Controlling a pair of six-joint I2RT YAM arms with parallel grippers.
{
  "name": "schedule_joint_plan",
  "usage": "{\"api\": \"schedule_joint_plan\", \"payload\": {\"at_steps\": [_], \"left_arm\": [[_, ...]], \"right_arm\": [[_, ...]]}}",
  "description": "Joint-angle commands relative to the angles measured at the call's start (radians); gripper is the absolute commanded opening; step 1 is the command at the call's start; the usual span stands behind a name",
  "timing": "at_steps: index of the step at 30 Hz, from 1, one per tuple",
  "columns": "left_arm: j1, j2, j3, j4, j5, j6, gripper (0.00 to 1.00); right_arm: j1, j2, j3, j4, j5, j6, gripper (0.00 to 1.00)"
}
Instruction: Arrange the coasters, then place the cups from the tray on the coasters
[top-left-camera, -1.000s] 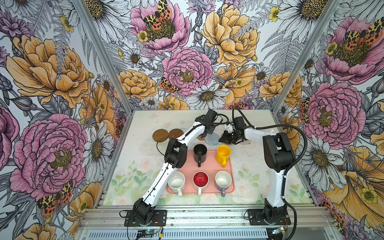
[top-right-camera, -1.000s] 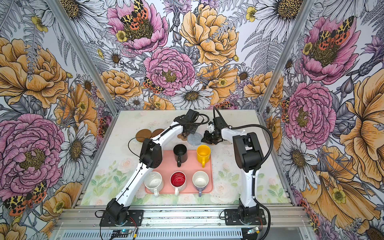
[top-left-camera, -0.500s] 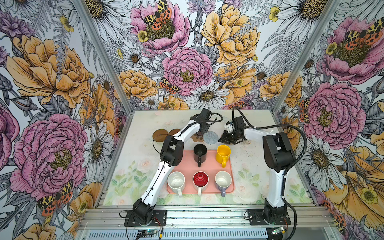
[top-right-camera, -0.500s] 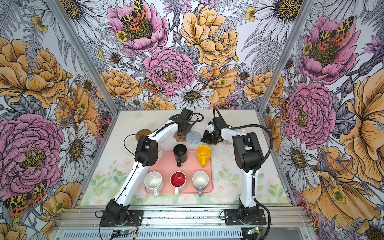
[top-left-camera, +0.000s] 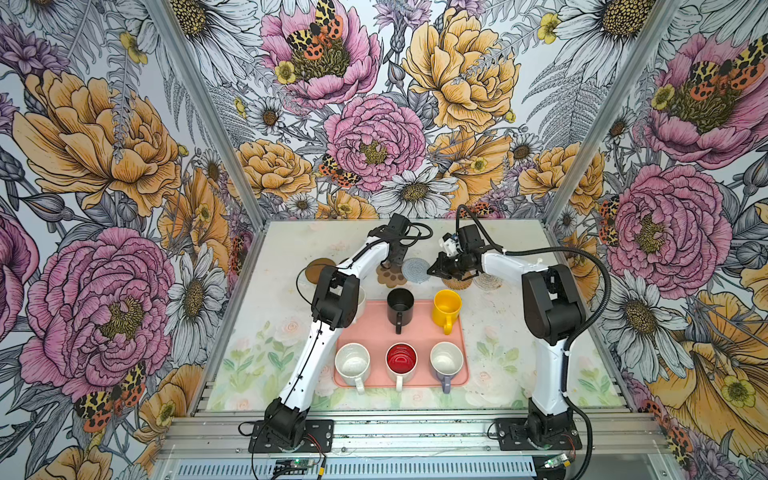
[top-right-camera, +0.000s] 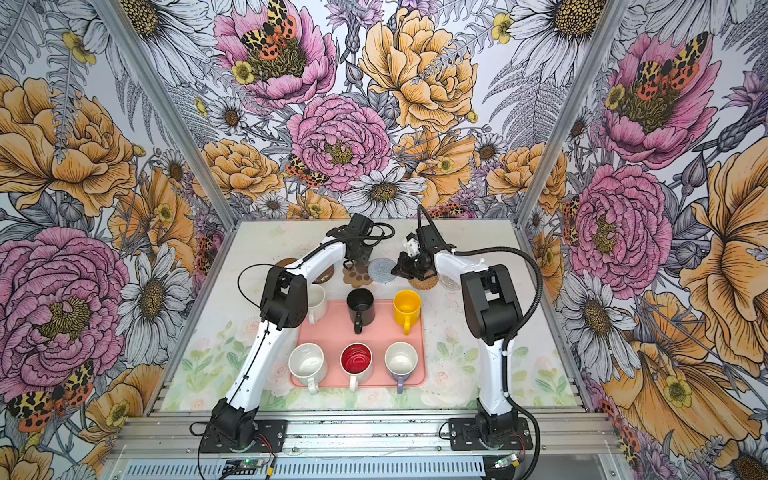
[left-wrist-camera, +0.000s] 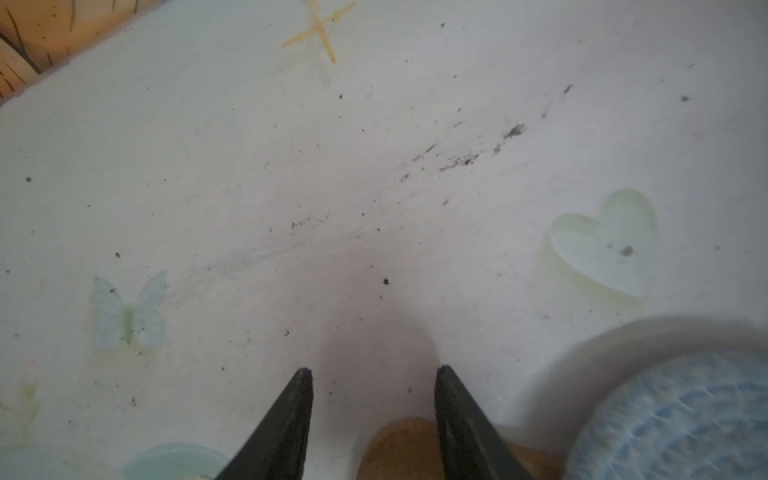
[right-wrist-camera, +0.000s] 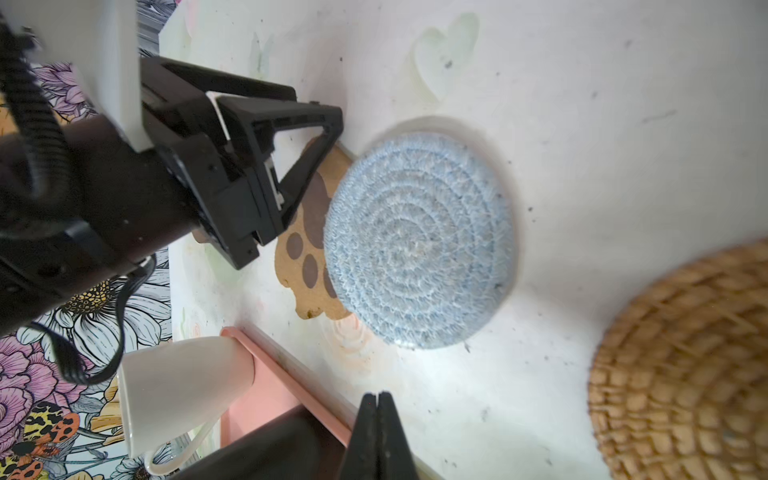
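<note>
Behind the tray (top-left-camera: 415, 334), in both top views, the coasters lie in a row: brown discs (top-left-camera: 319, 268), tan paw-print (top-left-camera: 390, 277), grey-blue woven (top-left-camera: 417, 270), tan rattan (top-left-camera: 457, 284), pale cream woven (top-left-camera: 488, 281). The grey-blue one (right-wrist-camera: 419, 241) overlaps the paw-print's (right-wrist-camera: 305, 257) edge. My left gripper (left-wrist-camera: 374, 370) stands open over the paw-print coaster (left-wrist-camera: 399, 449), whose edge lies between the fingers. My right gripper (right-wrist-camera: 378, 399) is shut and empty, between the grey-blue and rattan (right-wrist-camera: 685, 365) coasters. Black (top-left-camera: 400, 305), yellow (top-left-camera: 446, 305), white (top-left-camera: 352, 361), red-lined (top-left-camera: 401, 359) and lavender (top-left-camera: 446, 360) cups stand on the tray.
A further white cup (top-right-camera: 316, 301) stands at the tray's back left corner, half hidden behind my left arm's elbow (top-right-camera: 282, 301). Floral walls close in the table on three sides. The tray's pink rim (right-wrist-camera: 266, 374) runs close below my right gripper.
My left arm has swung left, from above the grey-blue coaster to above the paw-print one. The grey-blue coaster has shifted slightly left. The right arm has moved slightly left and back.
</note>
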Motion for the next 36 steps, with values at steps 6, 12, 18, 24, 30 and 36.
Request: {"api": "schedule_joint_plan", "payload": {"at_steps": [6,12,18,24,30,36], "left_arm": [[0.032,-0.120,-0.016,-0.056,-0.034,-0.059,0.51],[0.075,-0.230,-0.078,-0.055,0.121,-0.162,0.49],[0.081,-0.300,-0.209,-0.056,0.244,-0.181,0.32],[0.064,-0.289,-0.290,-0.055,0.289,-0.190,0.10],[0.046,-0.258,-0.310,-0.055,0.317,-0.206,0.05],[0.032,-0.243,-0.340,-0.051,0.321,-0.210,0.04]], "right_arm": [[0.037,0.111,0.136,0.015,-0.034,0.041,0.00],[0.039,0.162,0.189,0.011,-0.011,0.062,0.00],[0.037,0.203,0.239,-0.001,0.021,0.078,0.00],[0.037,0.239,0.283,-0.045,0.040,0.077,0.00],[0.041,0.238,0.286,-0.123,0.113,0.043,0.00],[0.042,0.235,0.285,-0.180,0.160,0.014,0.00]]}}
